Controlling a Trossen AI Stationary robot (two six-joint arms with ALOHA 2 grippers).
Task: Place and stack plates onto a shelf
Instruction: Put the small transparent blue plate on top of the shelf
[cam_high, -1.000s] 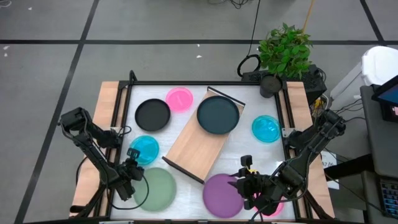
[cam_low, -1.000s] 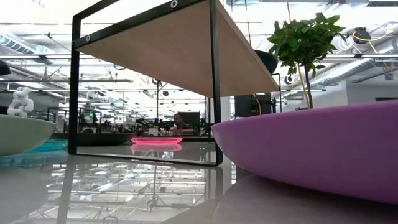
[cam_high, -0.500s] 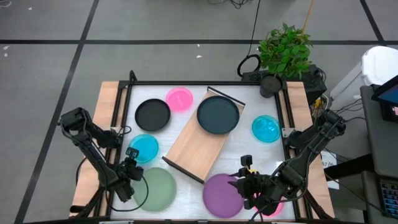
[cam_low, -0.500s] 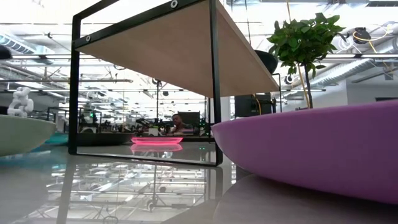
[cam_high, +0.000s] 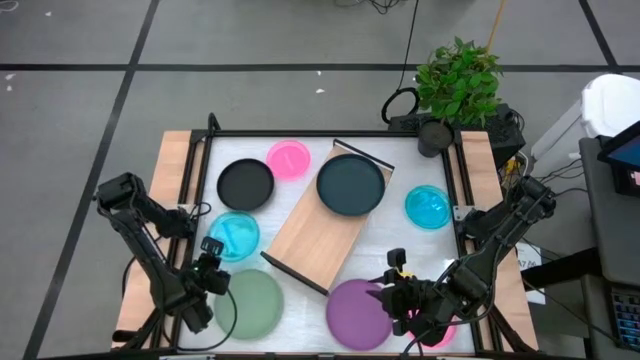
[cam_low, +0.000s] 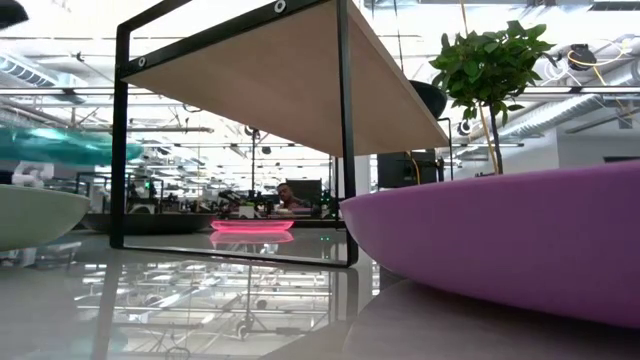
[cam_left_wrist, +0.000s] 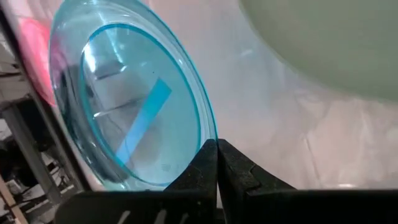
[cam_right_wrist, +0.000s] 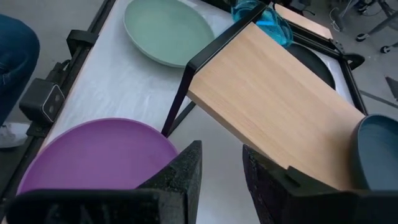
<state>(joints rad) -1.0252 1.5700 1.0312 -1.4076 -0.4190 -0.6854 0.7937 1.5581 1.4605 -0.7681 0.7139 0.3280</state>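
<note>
High view looks straight down; low view sits at tabletop level — both share the shelf, probably 1 purple plate.

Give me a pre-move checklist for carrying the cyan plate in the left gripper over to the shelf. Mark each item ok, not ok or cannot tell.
1. Grip: the left gripper is shut on the rim of the cyan plate. Ok.
2. Plate off the table: in the low view it hangs above the surface. Ok.
3. Free space on the shelf: the near half is bare wood; the dark teal plate sits on the far end. Ok.
4. Right gripper out of the way: it is open over the purple plate, beside the shelf's near end. Cannot tell.
5. Pale green plate below the left arm: apart from the held plate. Ok.
</note>
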